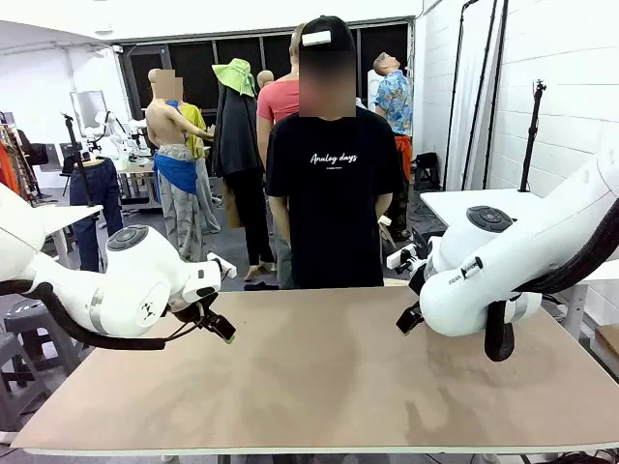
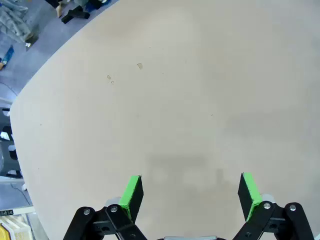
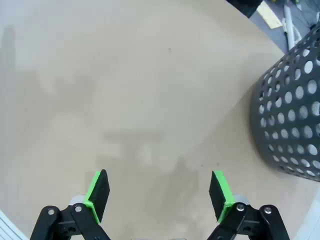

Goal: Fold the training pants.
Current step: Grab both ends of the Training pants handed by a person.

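Hovering over the tan table [image 1: 319, 387], left claw [image 2: 190, 192] and right claw [image 3: 160, 192] both gape wide, empty. A black holed basket [image 3: 292, 110] sits by the table's edge. The person's black shirt [image 1: 334, 203] reads "Analog days". Can't tell where the training pants are.

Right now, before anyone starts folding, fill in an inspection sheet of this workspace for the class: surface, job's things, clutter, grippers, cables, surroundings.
Surface: tan table, a few faint specks.
Job's things: nothing seen.
Clutter: mesh basket by the table's edge.
Grippers: left gripper and right gripper open, holding nothing, above the table.
Cables: black hose under the left arm; another under the right arm.
Surroundings: person standing at the far side.
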Action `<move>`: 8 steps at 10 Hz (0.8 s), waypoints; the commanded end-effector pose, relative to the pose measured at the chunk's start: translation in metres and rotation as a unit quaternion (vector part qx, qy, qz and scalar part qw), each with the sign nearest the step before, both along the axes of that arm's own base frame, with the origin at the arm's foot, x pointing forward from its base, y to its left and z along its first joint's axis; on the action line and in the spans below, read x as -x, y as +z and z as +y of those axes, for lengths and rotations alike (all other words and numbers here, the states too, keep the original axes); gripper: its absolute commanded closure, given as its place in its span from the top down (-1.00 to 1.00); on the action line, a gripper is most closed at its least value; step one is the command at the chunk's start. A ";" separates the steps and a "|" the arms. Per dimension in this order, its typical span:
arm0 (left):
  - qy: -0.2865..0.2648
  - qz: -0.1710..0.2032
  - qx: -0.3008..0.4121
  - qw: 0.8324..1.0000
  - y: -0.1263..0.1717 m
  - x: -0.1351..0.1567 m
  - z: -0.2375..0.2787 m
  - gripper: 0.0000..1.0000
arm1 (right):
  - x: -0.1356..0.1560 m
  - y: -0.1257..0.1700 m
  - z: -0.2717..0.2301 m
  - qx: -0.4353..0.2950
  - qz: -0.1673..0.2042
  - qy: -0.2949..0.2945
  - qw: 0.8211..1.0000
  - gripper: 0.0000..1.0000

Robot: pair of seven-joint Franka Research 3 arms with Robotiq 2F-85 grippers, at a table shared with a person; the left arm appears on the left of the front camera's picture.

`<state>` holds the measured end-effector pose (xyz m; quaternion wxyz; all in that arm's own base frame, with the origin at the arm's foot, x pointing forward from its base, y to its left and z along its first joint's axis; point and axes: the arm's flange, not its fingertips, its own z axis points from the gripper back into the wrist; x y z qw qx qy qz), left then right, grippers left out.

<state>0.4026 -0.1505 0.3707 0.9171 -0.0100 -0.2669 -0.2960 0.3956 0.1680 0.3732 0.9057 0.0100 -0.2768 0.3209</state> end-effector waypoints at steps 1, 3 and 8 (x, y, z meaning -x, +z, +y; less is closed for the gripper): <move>0.000 0.000 0.000 1.000 0.000 0.000 0.000 1.00 | 0.000 0.000 0.000 0.000 0.000 0.000 1.000 1.00; 0.000 0.000 0.000 1.000 0.000 0.000 0.000 1.00 | 0.000 0.000 0.000 0.000 0.000 0.000 1.000 1.00; 0.000 0.000 0.000 1.000 0.000 0.000 0.000 1.00 | 0.000 0.000 0.000 0.000 0.000 0.000 1.000 1.00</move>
